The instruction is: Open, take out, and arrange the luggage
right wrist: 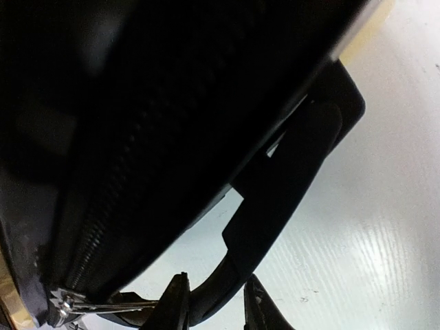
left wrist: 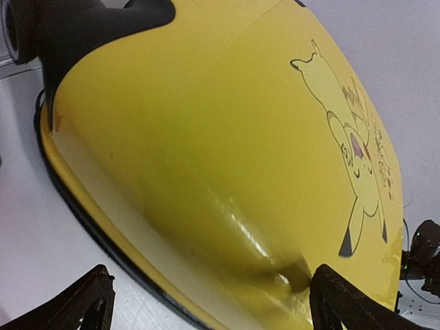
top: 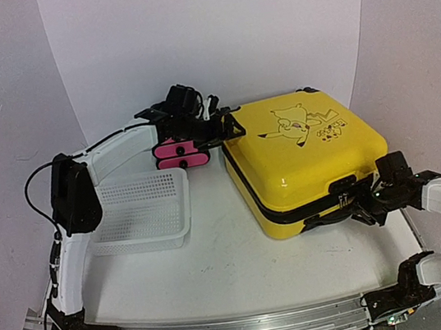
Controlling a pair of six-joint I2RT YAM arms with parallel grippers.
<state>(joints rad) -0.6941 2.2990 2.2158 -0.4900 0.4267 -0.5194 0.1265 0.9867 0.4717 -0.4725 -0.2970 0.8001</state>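
The yellow luggage (top: 306,156) lies flat and zipped, its black cartoon drawing (left wrist: 354,148) facing up. My left gripper (top: 227,126) is at its far left corner, open wide over the lid (left wrist: 213,275). The right fingertip (left wrist: 330,292) touches the yellow shell. My right gripper (top: 366,211) is low at the near right side. In the right wrist view it (right wrist: 216,278) stands slightly open around the black carry handle (right wrist: 289,179), with a thin gap at the right finger. The silver zipper pull (right wrist: 103,302) lies just left of those fingers, on the black zipper band (right wrist: 110,206).
A black-and-pink drawer box (top: 175,152) stands just left of the luggage, behind my left gripper. A white mesh basket (top: 140,212) sits at the left. White walls close in the back and both sides.
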